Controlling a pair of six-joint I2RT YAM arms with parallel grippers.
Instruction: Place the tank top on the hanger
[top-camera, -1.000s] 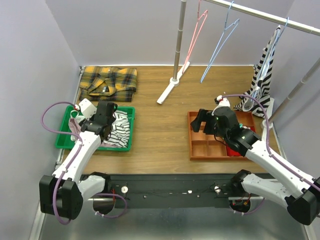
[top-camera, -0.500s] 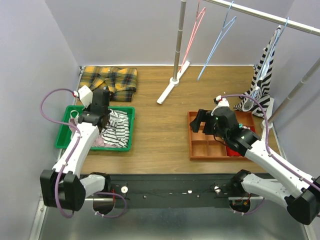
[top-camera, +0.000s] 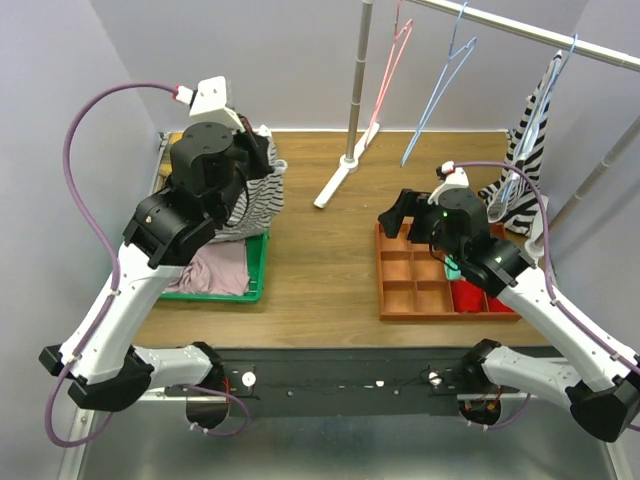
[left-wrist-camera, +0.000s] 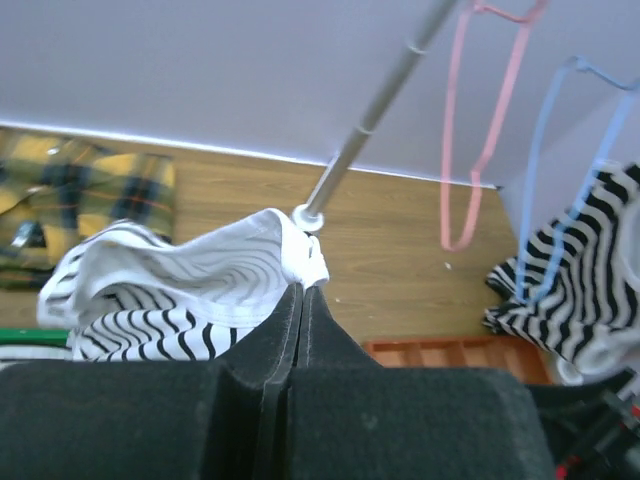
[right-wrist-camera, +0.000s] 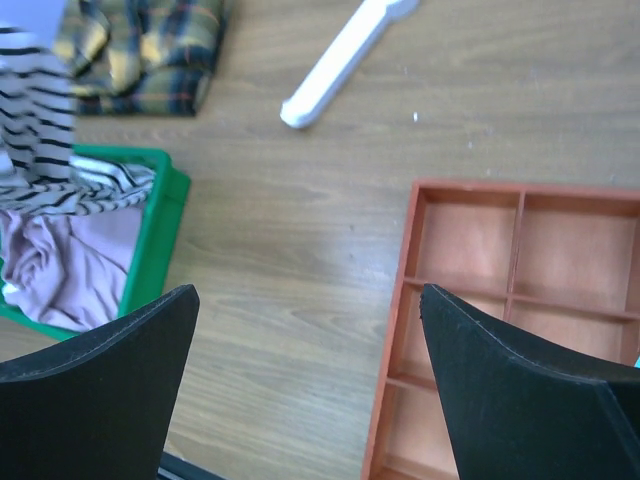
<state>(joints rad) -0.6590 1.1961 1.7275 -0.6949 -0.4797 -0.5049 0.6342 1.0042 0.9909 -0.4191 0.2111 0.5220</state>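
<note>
The tank top (top-camera: 256, 196), white with thin dark stripes, hangs from my left gripper (top-camera: 264, 140) above the green tray (top-camera: 262, 264). In the left wrist view the left gripper (left-wrist-camera: 303, 288) is shut on the top's white hem, and the tank top (left-wrist-camera: 170, 275) bunches just beyond the tips. The tank top (right-wrist-camera: 40, 110) also shows at the far left of the right wrist view. The light-blue hanger (top-camera: 441, 84) hangs from the rail at the back, to the right of the cloth. My right gripper (top-camera: 396, 222) stands open over the orange tray's left edge, holding nothing (right-wrist-camera: 307, 290).
A pink hanger (top-camera: 391, 68) hangs beside the blue one, next to the rack pole (top-camera: 358, 70) and its white foot (top-camera: 338, 182). A pink cloth (top-camera: 215, 270) lies in the green tray. The bold striped garment (top-camera: 520, 170) hangs at right. Yellow plaid shirt (left-wrist-camera: 70, 190) lies at back left. The orange tray (top-camera: 385, 292) has several compartments.
My left gripper shut on the tank top in the green tray and lifted it high toward the back. The right arm barely moved.
</note>
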